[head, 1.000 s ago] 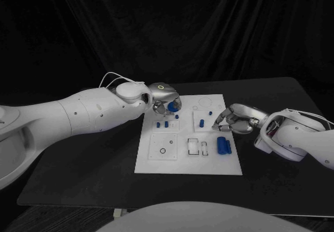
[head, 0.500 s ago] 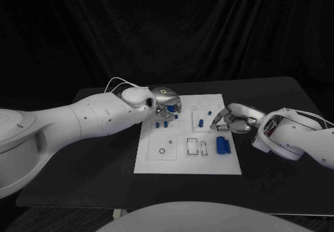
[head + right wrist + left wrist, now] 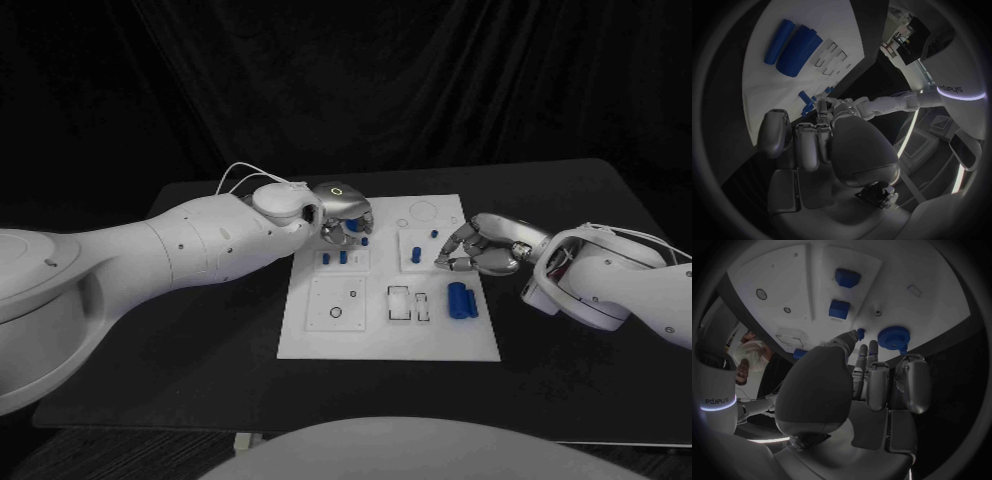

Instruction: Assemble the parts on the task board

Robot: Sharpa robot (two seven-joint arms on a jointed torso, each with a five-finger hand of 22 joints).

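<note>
The board (image 3: 389, 330) lies in the middle of the black table (image 3: 173, 370), with bare table on every side of it and the widest stretches to its left and right. The left hand (image 3: 343, 218) hangs over the board's far left corner. The right hand (image 3: 483, 247) sits at the board's right edge, about level with the upper row of parts, its fingers reaching in over the white surface.

On the board, two small blue pegs (image 3: 335, 258) lie side by side below the left hand, a blue pin (image 3: 417, 254) and a smaller piece stand to their right, and two long cylinders (image 3: 462, 300) lie together near the right edge. The near edge of the board is bare.

The left wrist view shows what the head view hides: a round blue knob (image 3: 893, 337) right at the fingertips (image 3: 862, 351), a tiny blue piece at the thumb tip, and two blue blocks (image 3: 839, 309) farther out on the board. Whether the left hand actually pinches that piece or just touches it, I cannot tell.

The right wrist view shows the cylinders from the side, well apart from the right hand, and a small blue part (image 3: 805, 100) just beyond the fingers. The right fingers are curled together, and I cannot tell if they hold anything.
</note>
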